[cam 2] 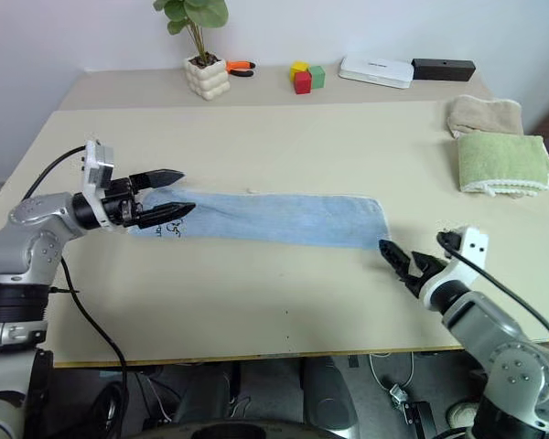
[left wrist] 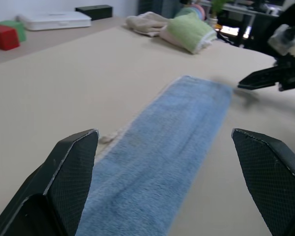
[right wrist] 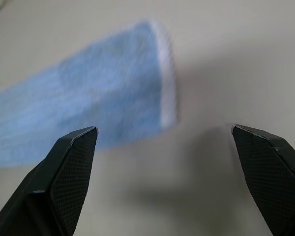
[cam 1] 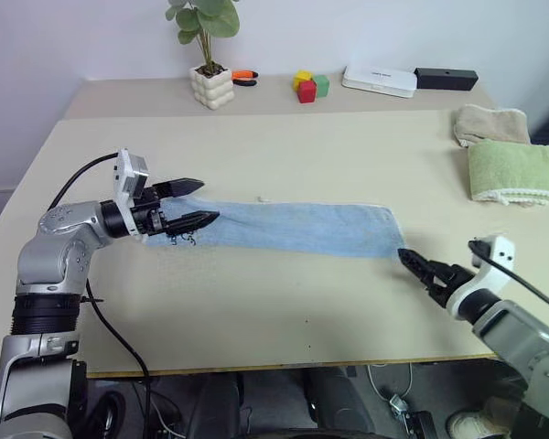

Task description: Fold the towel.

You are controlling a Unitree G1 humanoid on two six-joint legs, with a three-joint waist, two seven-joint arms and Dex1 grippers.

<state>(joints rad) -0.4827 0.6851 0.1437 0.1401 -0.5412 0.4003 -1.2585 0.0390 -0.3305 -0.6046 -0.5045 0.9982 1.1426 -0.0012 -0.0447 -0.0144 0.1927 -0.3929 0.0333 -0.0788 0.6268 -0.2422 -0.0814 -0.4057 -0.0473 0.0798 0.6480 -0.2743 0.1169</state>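
The light blue towel lies flat on the table as a long narrow strip running left to right, with a whitish hem at its right end. My left gripper hovers open just above the strip's left end, pointing along it, with nothing between its fingers. At the strip's right end my right gripper stands open, a short way off the hem and nearer the front edge, also holding nothing. The left wrist view shows the towel stretching away toward the right gripper.
A folded green towel and a beige one lie at the table's right edge. Along the back stand a potted plant, coloured blocks, a white box and a black box. The table's front edge is near.
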